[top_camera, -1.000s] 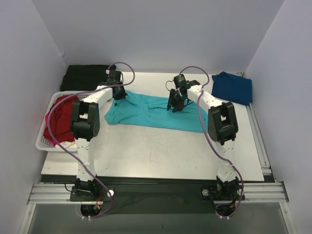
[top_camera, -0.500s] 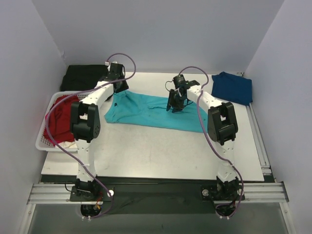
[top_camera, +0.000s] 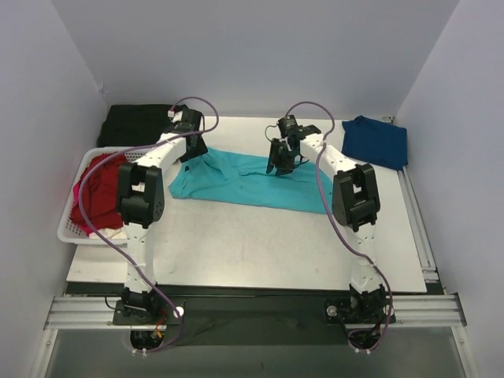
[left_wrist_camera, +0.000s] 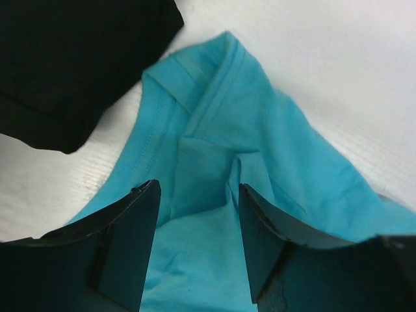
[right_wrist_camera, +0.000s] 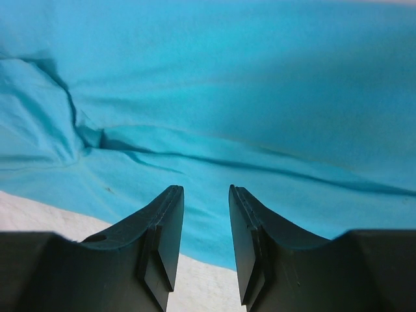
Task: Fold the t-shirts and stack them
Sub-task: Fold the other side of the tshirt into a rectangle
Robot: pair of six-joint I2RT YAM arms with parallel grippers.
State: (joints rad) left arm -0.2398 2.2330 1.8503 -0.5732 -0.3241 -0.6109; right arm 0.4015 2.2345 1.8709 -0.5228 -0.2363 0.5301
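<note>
The turquoise t-shirt point(top_camera: 244, 179) lay spread on the desk point(top_camera: 260, 244). Over its left corner (just beside a black cloth point(top_camera: 138, 124)) the left fingers point(left_wrist_camera: 127, 240) stood apart, empty. The right fingers point(right_wrist_camera: 162, 234), narrowly parted, held nothing above its middle. The navy t-shirt point(top_camera: 376, 142) lay to its right, and the red t-shirt point(top_camera: 98, 189) sat in a basket point(top_camera: 69, 232) to its left.

No lettering, label, brand mark, number or sign can be read in any view. The turquoise-teal soft cloth t-shirt point(left_wrist_camera: 214, 149), seen close in both wrist views, shows only plain fabric and stitched seams. The navy blue cloth t-shirt point(top_camera: 376, 140) and the red cloth t-shirt point(top_camera: 98, 189) are too small in the top view to tell any marking.
</note>
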